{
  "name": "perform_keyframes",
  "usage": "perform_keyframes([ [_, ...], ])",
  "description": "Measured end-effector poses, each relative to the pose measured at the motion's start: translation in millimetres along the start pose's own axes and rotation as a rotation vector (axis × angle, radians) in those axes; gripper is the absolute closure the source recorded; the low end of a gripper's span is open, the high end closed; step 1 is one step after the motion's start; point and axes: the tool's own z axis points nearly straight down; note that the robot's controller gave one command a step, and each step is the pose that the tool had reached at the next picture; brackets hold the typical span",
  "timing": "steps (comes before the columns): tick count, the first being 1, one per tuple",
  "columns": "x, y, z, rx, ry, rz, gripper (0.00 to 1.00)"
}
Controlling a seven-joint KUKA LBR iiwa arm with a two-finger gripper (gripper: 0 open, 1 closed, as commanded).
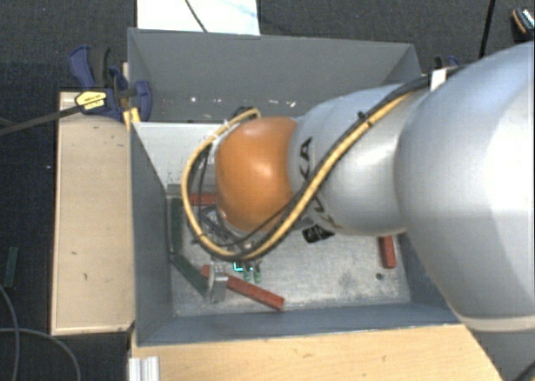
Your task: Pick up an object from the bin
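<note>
Red stick (255,292) lay beside my gripper (220,281), low at left end of bin (155,204). Descent step, I judged; grip opening, could not tell. Next: centre, close, lift.

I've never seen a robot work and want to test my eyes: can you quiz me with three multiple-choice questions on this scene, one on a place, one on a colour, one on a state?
1. Where in the bin is the short reddish piece that lies alone? A) floor, view's right B) on the rim C) rear left corner
2. What colour is the rounded cover on the arm? A) blue B) orange C) white
3. How is the long reddish bar by the front wall? A) upright B) lifted clear C) lying flat
Answers: 1 A, it lies apart at the right; 2 B, the dome is plainly orange; 3 C, it rests lengthwise on the floor.
</note>
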Motion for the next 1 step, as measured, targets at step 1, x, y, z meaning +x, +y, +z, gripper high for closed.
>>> perform_keyframes([
  [1, 3.1, -59.7, 60.6, 0.003, -0.001, 0.052, 0.00],
])
